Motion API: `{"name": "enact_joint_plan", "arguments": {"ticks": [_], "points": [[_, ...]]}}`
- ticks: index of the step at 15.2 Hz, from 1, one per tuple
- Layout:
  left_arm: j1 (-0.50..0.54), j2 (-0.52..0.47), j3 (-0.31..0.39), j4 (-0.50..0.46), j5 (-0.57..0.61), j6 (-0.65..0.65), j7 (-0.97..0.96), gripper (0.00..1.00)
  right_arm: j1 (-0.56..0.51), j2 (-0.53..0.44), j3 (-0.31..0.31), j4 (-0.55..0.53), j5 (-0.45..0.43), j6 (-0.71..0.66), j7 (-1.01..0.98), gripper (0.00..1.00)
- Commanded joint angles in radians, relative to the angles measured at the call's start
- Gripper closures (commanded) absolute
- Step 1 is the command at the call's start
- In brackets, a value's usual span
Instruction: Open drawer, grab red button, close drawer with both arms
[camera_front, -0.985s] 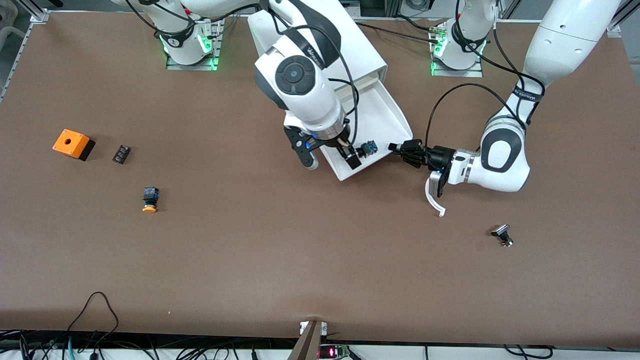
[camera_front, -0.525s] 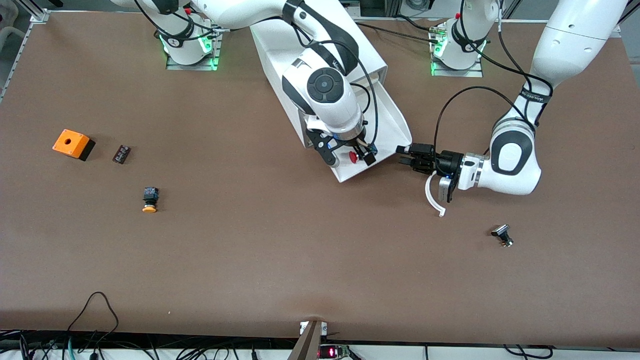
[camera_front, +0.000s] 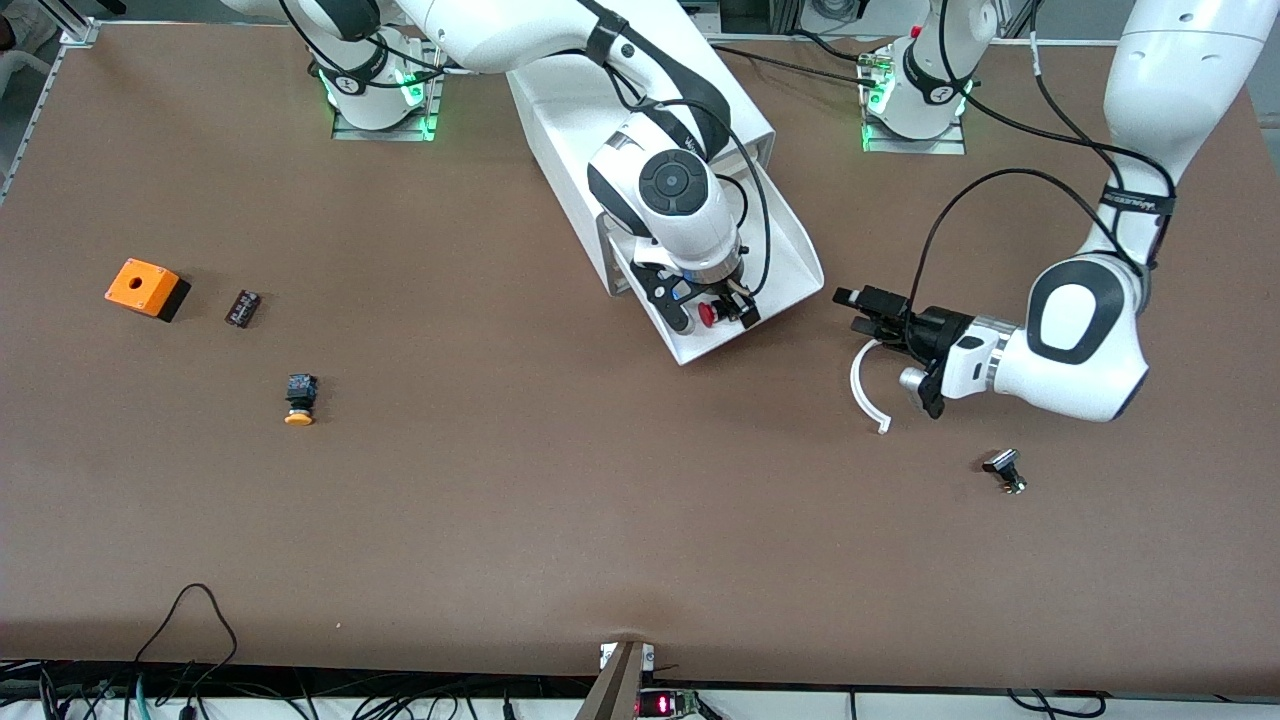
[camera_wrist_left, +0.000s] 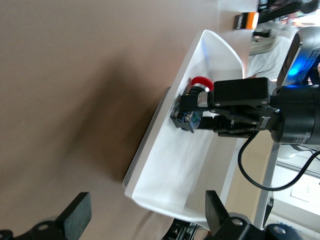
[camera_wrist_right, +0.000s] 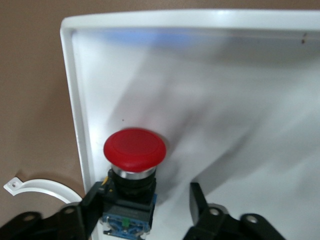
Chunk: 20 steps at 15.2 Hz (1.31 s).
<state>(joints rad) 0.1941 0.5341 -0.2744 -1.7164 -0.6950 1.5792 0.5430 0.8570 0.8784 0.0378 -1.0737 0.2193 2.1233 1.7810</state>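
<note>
The drawer (camera_front: 792, 248) stands pulled out of the white cabinet (camera_front: 640, 100). It also shows in the left wrist view (camera_wrist_left: 175, 170) and the right wrist view (camera_wrist_right: 240, 90). The red-capped button (camera_front: 707, 314) lies in the drawer near its front end. My right gripper (camera_front: 712, 316) is down in the drawer, open, with its fingers on either side of the button (camera_wrist_right: 134, 149). One finger (camera_wrist_right: 92, 202) touches its black body and a gap shows at the other. My left gripper (camera_front: 853, 310) is open and empty over the table beside the drawer's front corner.
A white curved strip (camera_front: 864, 390) lies under the left gripper. A small black and metal part (camera_front: 1004, 470) lies nearer the front camera. Toward the right arm's end lie an orange box (camera_front: 147, 287), a small black piece (camera_front: 243, 307) and an orange-capped button (camera_front: 298, 398).
My right gripper has come down to straddle the button. My left gripper has drawn back from the drawer's front corner toward the left arm's end.
</note>
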Motion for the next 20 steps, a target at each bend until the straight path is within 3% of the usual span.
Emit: {"name": "enact_joint_plan", "arguments": {"ticks": [1, 4, 7, 10, 14, 17, 20], "points": [[-0.002, -0.008, 0.003, 0.064, 0.112, -0.059, -0.124, 0.0, 0.0, 0.011, -0.004, 0.038, 0.014, -0.013, 0.017, 1.0], [-0.007, -0.014, 0.0, 0.153, 0.19, -0.129, -0.294, 0.0, -0.016, 0.002, -0.002, 0.04, 0.034, -0.031, 0.017, 1.0], [-0.034, -0.016, -0.019, 0.303, 0.348, -0.235, -0.504, 0.0, -0.056, -0.018, -0.002, 0.073, 0.046, -0.065, 0.002, 1.0], [-0.128, -0.016, -0.019, 0.441, 0.545, -0.326, -0.662, 0.0, -0.104, -0.039, -0.001, 0.103, 0.048, -0.106, -0.046, 1.0], [-0.249, -0.013, -0.008, 0.543, 0.787, -0.412, -0.745, 0.0, -0.163, -0.093, -0.001, 0.103, 0.071, -0.209, -0.24, 1.0], [-0.236, 0.001, -0.003, 0.595, 0.79, -0.389, -0.738, 0.0, -0.226, -0.108, -0.009, 0.101, 0.069, -0.305, -0.461, 1.0], [-0.229, 0.0, -0.003, 0.581, 0.792, -0.349, -0.745, 0.0, -0.269, -0.131, -0.035, 0.095, 0.034, -0.42, -0.709, 1.0]]}}
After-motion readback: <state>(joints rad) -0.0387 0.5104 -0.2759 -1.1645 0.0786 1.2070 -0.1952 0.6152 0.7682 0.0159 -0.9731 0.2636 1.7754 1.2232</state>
